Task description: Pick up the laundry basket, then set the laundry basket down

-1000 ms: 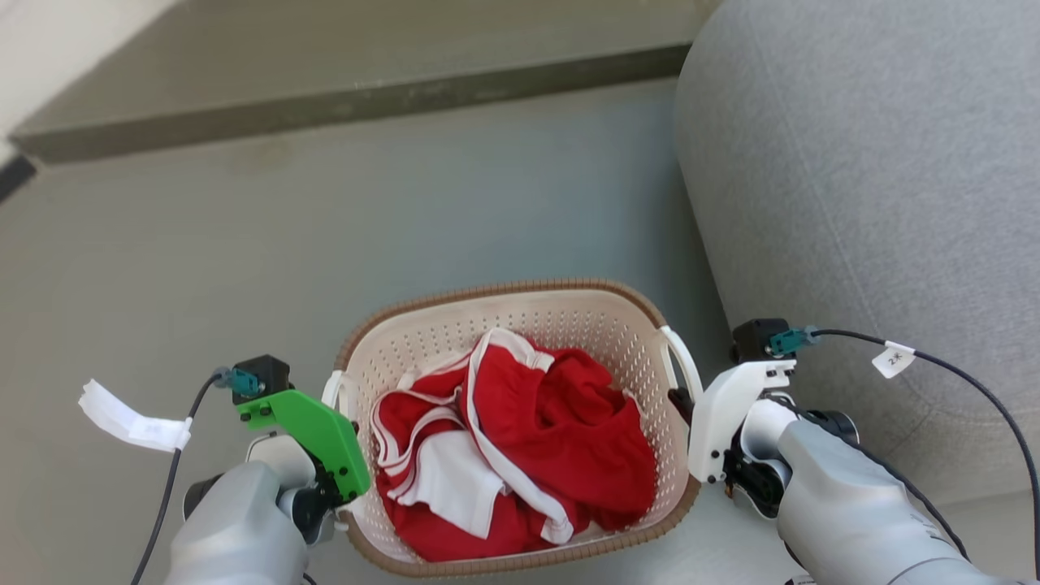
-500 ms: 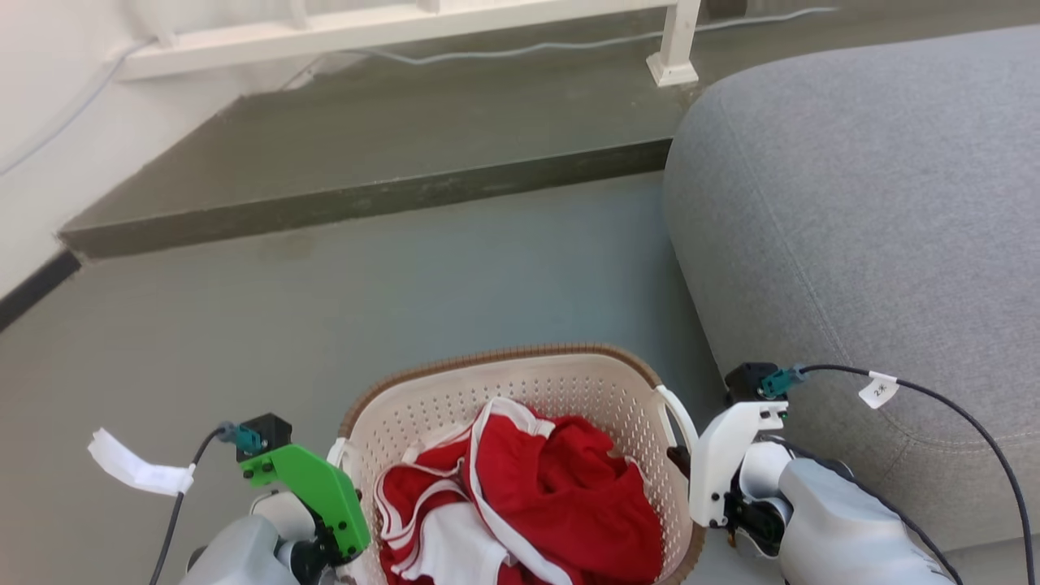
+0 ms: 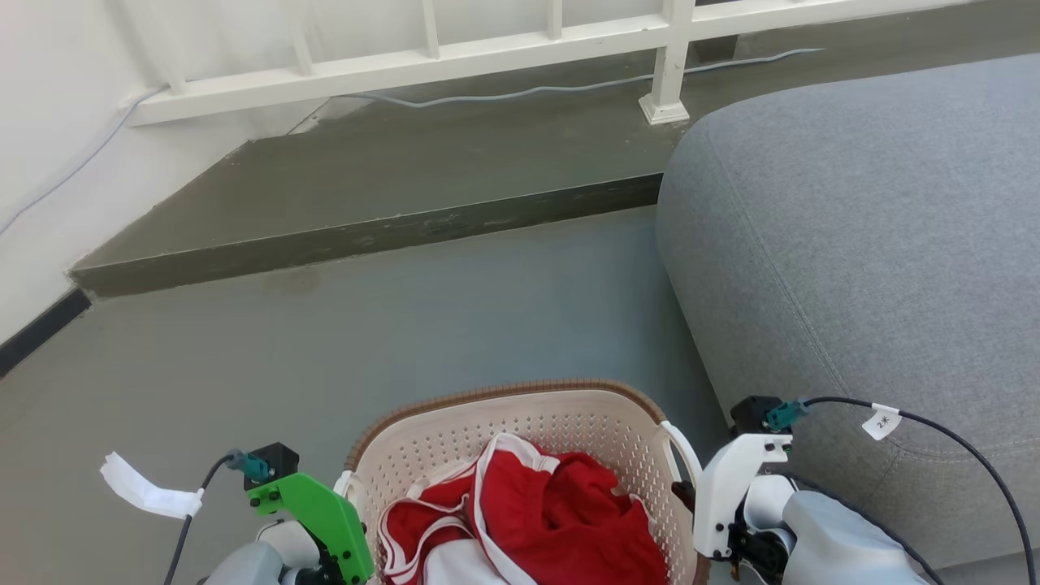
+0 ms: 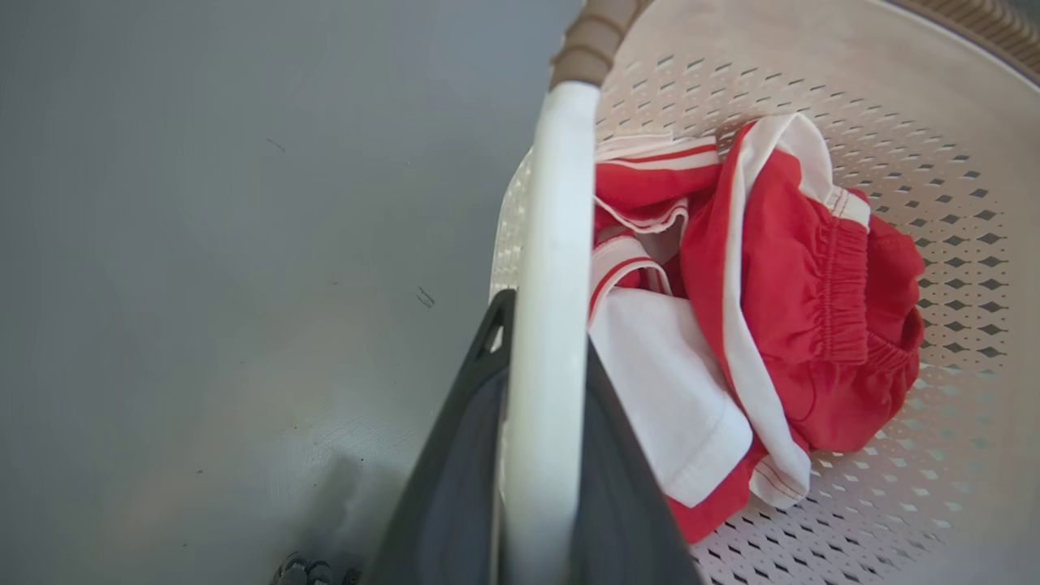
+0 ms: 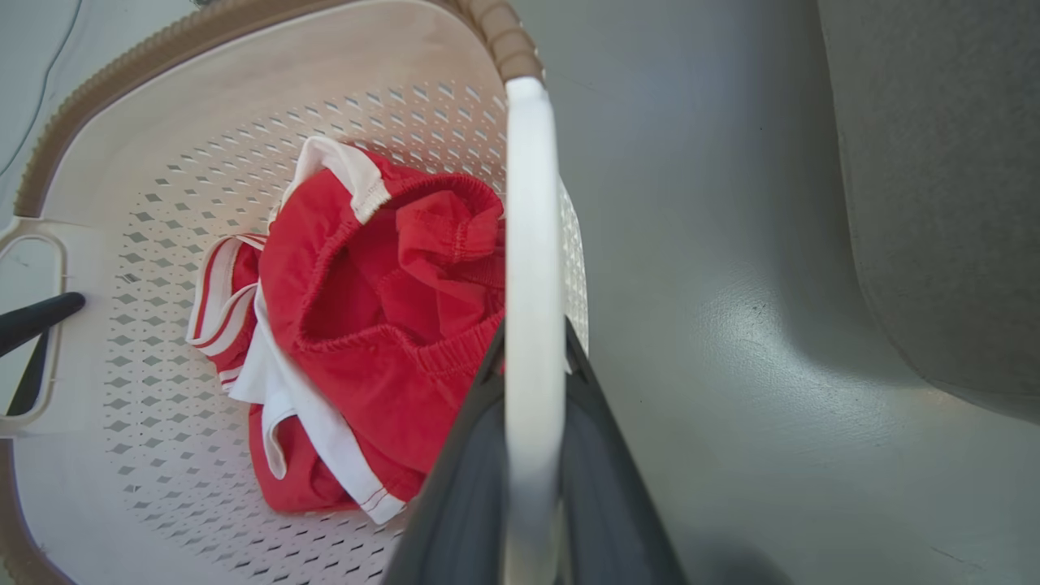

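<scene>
My left gripper (image 4: 543,333) clamps the left handle (image 4: 555,227) of the basket (image 3: 504,392); my right gripper (image 5: 532,345) clamps the right handle (image 5: 532,211); red clothes (image 3: 569,520) lie inside it.

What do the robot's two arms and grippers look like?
Pale grey forearms both. The left gripper has dark fingers and a bright green wrist plate; the right gripper, dark fingers and a white plate. Each wrist carries a black cable on a teal plug with a white paper tag.
</scene>
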Robot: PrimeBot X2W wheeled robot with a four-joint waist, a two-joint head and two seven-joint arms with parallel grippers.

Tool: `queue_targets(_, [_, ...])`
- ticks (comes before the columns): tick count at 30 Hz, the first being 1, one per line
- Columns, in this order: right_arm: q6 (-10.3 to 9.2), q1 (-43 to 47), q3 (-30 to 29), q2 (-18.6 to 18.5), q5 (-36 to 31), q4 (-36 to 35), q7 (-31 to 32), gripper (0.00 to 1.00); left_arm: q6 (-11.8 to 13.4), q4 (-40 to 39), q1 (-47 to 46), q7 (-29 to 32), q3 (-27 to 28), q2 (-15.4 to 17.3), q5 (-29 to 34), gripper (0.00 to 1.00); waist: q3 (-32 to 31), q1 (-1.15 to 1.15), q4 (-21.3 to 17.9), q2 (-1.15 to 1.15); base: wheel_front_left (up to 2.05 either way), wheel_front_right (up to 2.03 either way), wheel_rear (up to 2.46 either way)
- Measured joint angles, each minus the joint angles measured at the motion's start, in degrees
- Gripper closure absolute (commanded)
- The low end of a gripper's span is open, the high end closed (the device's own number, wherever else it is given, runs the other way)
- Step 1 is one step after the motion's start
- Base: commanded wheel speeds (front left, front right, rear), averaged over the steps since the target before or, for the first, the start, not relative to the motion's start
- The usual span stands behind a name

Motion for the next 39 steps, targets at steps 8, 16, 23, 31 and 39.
queue_targets(8, [0.0, 0.14, 0.42, -0.01, 1.36, 0.01, 0.43, 1.0, 0.0, -0.18, 0.79, 0.33, -0.36, 0.05, -0.51, 1.0, -0.81, 0.0, -0.09, 0.0, 0.0, 0.0, 0.0])
queue_targets(16, [0.0, 1.14, 1.13, -0.05, 1.91, -0.11, 0.53, 1.0, 0.0, -0.21, 1.26, 0.6, -0.53, 0.14, -1.49, 1.0, -1.11, 0.0, -0.07, 0.0, 0.0, 0.0, 0.0])
queue_targets(23, [0.0, 1.14, 1.44, -0.07, 2.4, -0.12, 0.76, 1.0, 0.0, -0.19, 1.36, 0.77, -0.63, 0.19, -1.51, 1.0, -1.02, 0.0, -0.04, 0.0, 0.0, 0.0, 0.0])
queue_targets(31, [0.0, 1.14, 1.71, -0.1, 2.91, -0.13, 0.9, 1.0, 0.0, -0.2, 1.36, 0.77, -0.75, 0.23, -1.93, 1.0, -0.85, 0.0, -0.05, 0.0, 0.0, 0.0, 0.0])
queue_targets(39, [0.0, 1.14, 2.03, -0.12, 3.42, -0.1, 0.9, 1.0, 0.0, -0.21, 1.37, 0.77, -0.9, 0.29, -2.01, 1.0, -0.78, 0.0, 0.05, 0.0, 0.0, 0.0, 0.0])
